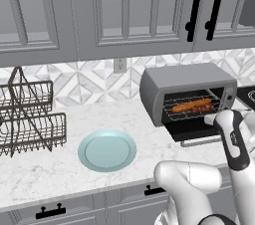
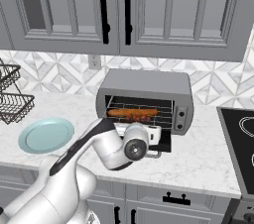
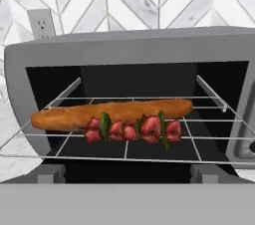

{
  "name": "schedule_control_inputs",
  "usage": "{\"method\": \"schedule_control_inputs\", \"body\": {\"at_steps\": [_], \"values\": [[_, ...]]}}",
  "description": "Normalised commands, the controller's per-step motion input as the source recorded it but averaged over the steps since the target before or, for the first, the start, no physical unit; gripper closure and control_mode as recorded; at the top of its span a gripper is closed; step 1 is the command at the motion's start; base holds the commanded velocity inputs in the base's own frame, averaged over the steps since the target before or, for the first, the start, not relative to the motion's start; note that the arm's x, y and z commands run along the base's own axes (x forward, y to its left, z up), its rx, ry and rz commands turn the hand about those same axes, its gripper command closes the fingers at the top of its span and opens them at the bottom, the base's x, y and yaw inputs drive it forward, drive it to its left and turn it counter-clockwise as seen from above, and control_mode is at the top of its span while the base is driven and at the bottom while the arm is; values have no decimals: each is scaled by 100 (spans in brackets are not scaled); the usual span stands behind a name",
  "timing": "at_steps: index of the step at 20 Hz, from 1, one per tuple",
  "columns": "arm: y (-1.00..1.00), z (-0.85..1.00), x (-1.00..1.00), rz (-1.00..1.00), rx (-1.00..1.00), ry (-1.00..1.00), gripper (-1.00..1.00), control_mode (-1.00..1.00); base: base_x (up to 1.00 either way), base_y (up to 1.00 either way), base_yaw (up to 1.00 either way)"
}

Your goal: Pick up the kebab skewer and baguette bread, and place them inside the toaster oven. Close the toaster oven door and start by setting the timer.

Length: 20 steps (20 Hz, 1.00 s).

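We saw baguette (image 3: 114, 112) & skewer (image 3: 132, 128) already on the oven (image 1: 187, 82) rack; door (image 1: 191, 130) down. Hand (image 1: 211, 118) spread, empty. Door looked stiff, hinged; we'd push up at its bar handle.

We see the grey toaster oven (image 3: 134, 50) at the back of the counter, its door (image 1: 195, 130) dropped open. On its wire rack lies the orange-brown baguette bread (image 3: 109, 113), lengthwise, with the kebab skewer (image 3: 133, 128) of red chunks just before it, touching, nearer the rack's front edge.
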Motion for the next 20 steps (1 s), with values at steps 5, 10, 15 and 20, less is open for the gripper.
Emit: {"method": "schedule_control_inputs", "body": {"at_steps": [5,10,15,20], "values": [[0,-11,8,0,-10,-11,-100,-100,0,0,0],[0,-28,15,0,-1,-9,-100,-100,0,0,0],[0,-10,17,0,0,-7,-100,-100,0,0,0],[0,-3,21,0,0,-3,-100,-100,0,0,0]]}}
